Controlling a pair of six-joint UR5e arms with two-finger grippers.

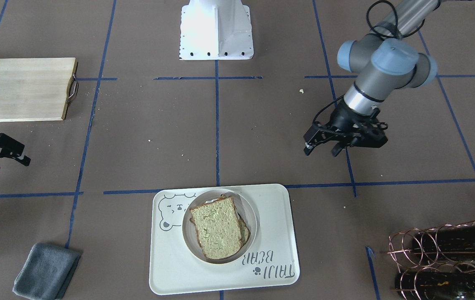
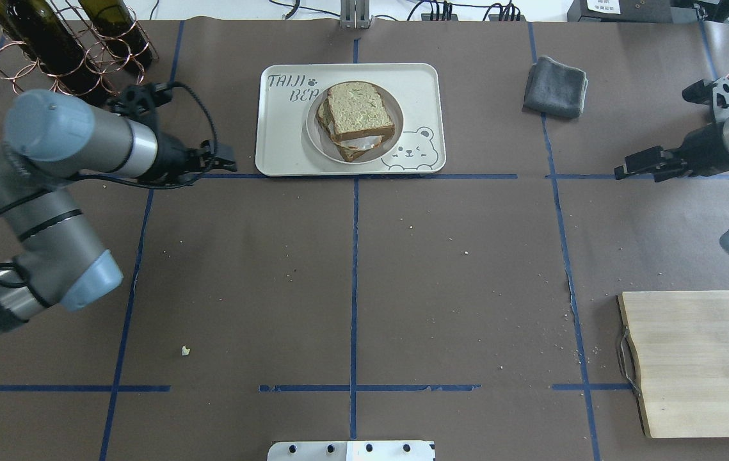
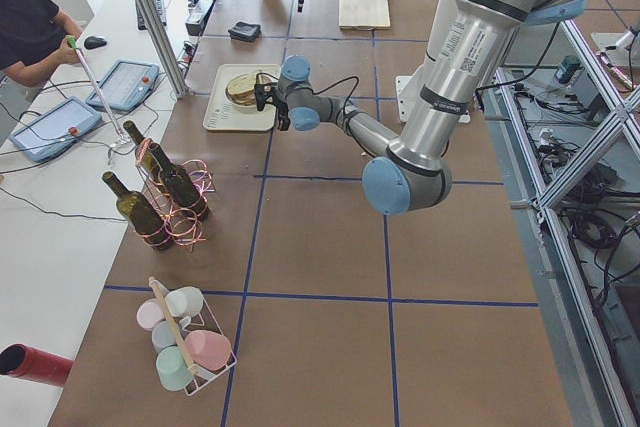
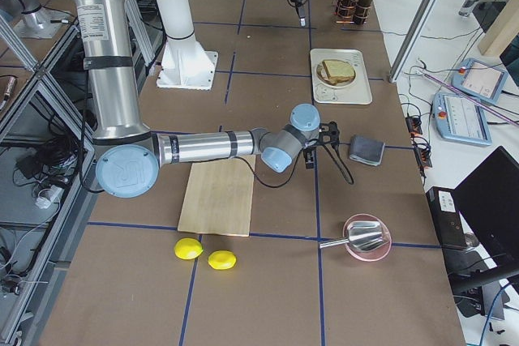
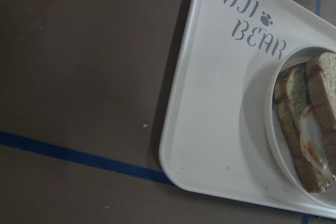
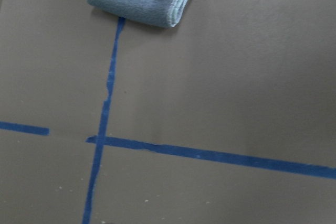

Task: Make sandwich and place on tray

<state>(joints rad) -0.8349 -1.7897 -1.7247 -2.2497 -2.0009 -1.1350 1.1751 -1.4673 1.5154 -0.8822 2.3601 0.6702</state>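
— Across from the robot, front view: where's the sandwich (image 1: pixel 216 229)?
— On a round white plate (image 1: pixel 185 233) on the tray (image 1: pixel 166 266), whole, with the top slice askew. Nearer is the left gripper (image 1: pixel 320 152), spread and empty. Farther off, the right gripper (image 1: pixel 10 163) is also spread.
— Overhead?
— The tray's long side runs across the table. It lies just past the left gripper's tips, toward the middle.
— Left wrist?
— White and orange egg (image 5: pixel 311 135) peeks out between the dark-crusted slices.

Top slice (image 1: pixel 216 227) hides the egg (image 5: pixel 311 132) (mostly).
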